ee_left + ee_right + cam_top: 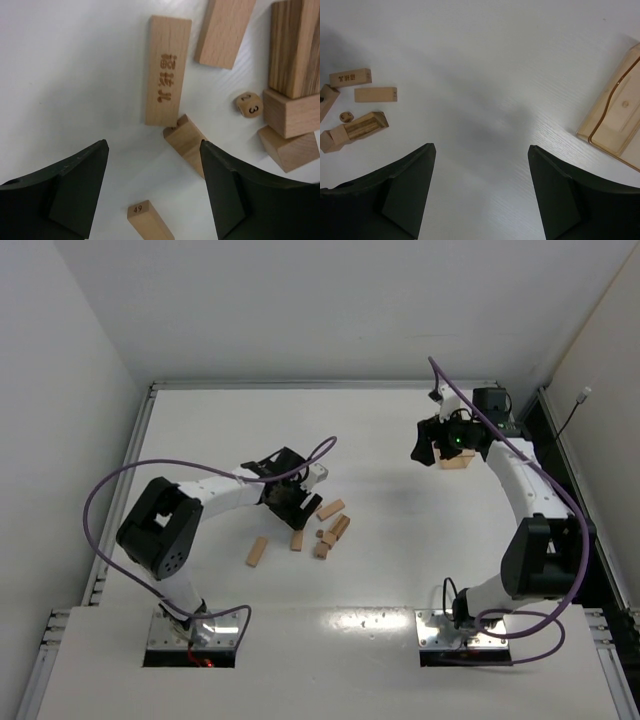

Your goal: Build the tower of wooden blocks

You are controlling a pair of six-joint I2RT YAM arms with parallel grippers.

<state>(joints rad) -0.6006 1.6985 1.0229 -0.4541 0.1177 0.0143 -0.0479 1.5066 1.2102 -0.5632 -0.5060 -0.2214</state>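
1. The left gripper (152,145) hangs spread and empty over the wood blocks (325,530), which lie scattered just below it.
2. Nearest, a small block (145,217) reads "49". It is likely light, stiff and smooth, so pinch it across its long flat sides.
3. Beyond it, a plank (167,70) bears engraved characters I cannot read, and a die (248,104) shows "3".
4. Well apart, the right gripper (481,147) is spread and empty, near an amber box (615,120).
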